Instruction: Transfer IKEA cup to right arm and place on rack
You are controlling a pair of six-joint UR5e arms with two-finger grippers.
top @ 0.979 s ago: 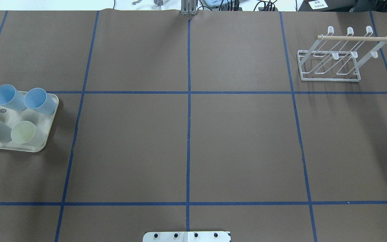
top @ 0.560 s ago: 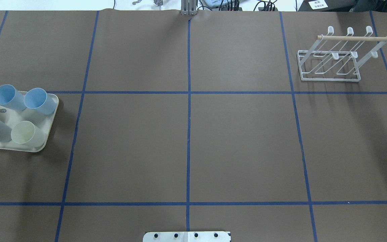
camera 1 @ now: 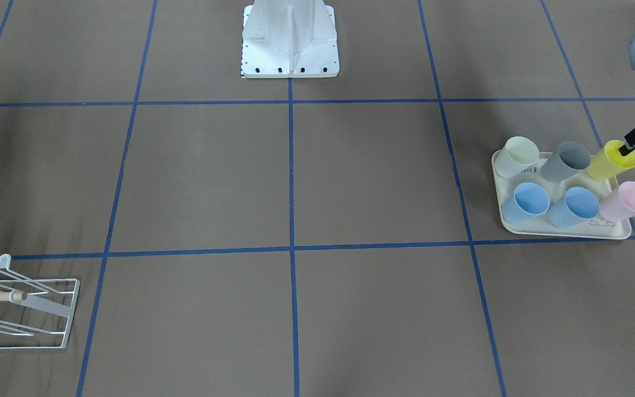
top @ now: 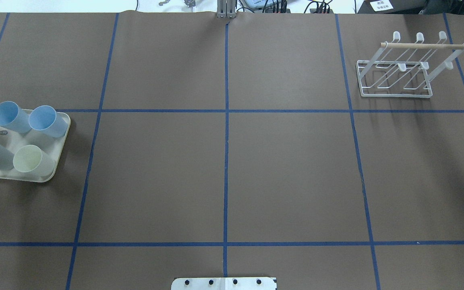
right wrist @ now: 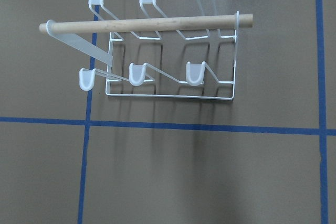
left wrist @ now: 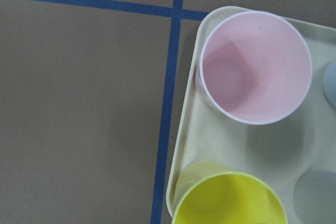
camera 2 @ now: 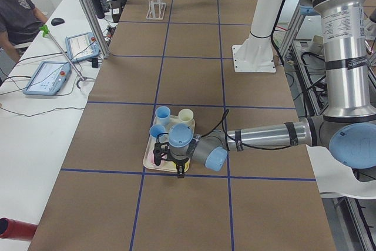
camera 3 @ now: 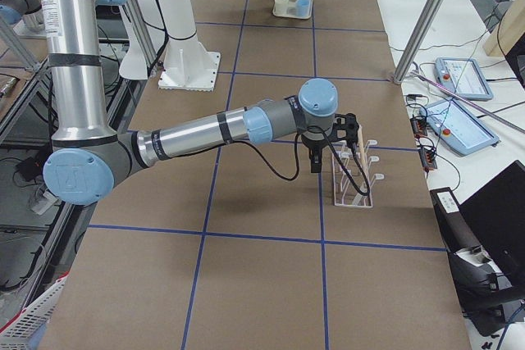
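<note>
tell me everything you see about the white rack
The rack is thin white wire: a flat rectangular base with six upturned prongs in two rows of three, each capped in white. A light wooden dowel crosses above on slanted supports. It stands on the brown table, holding no cups.

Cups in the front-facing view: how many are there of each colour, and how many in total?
Blue cups: 2
Cream cup: 1
Grey cup: 1
Yellow cup: 1
Pink cup: 1
Total: 6
</note>
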